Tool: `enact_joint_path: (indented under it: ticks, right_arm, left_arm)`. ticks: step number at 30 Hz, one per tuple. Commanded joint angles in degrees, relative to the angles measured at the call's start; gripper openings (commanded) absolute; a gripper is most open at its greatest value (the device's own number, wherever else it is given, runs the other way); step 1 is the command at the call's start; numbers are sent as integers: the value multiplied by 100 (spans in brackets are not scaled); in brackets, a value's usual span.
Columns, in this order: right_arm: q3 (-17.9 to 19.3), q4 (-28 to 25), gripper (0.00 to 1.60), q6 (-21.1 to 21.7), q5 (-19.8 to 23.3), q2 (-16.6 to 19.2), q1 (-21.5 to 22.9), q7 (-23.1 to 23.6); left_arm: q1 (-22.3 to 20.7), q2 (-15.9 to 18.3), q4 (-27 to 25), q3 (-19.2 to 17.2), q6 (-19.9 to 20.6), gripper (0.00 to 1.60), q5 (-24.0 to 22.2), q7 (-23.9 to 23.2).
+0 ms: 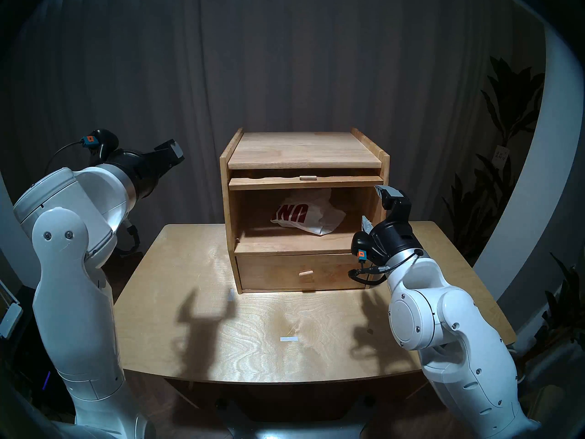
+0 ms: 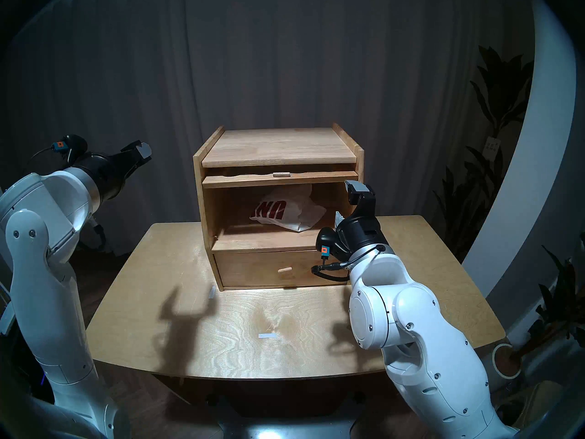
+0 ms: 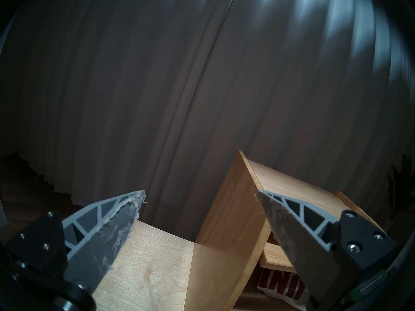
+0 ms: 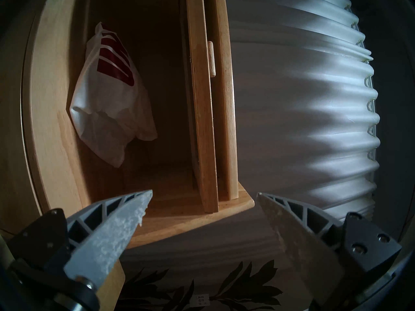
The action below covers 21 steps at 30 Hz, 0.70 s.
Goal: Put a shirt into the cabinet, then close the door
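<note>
The wooden cabinet [image 1: 304,150] stands at the table's back centre. Its door [image 1: 285,182] is lifted flat under the top, peg knob [image 1: 307,177] facing me. The white shirt [image 1: 304,216] with dark-red letters lies crumpled inside the upper compartment; it also shows in the right wrist view [image 4: 107,101]. My right gripper [image 1: 375,205] is open and empty at the compartment's right front edge, clear of the shirt. My left gripper [image 1: 171,151] is open and empty in the air, left of the cabinet at the height of its top.
The bottom drawer [image 1: 300,270] is shut. The wooden table [image 1: 253,318] carries two small white tape marks [image 1: 288,339]. A dark curtain hangs behind, and plants [image 1: 506,128] stand at the right.
</note>
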Motion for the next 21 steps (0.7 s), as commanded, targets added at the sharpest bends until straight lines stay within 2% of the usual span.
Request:
enact_joint_path:
  ticks: [1,11,21]
  right_arm:
    - [-307,105,160,39,-441,-96,573,104]
    - [-966,636,160,163,-994,-444,994,63]
    - [-1311,802,160,505,-1200,-891,1091,-587]
  left_arm:
    - [26,393,-71,-98,3,160,-370,57]
    - [80,765,-71,-223,3,160,-984,223]
    - [137,1133,-71,-364,3,160,-1614,361]
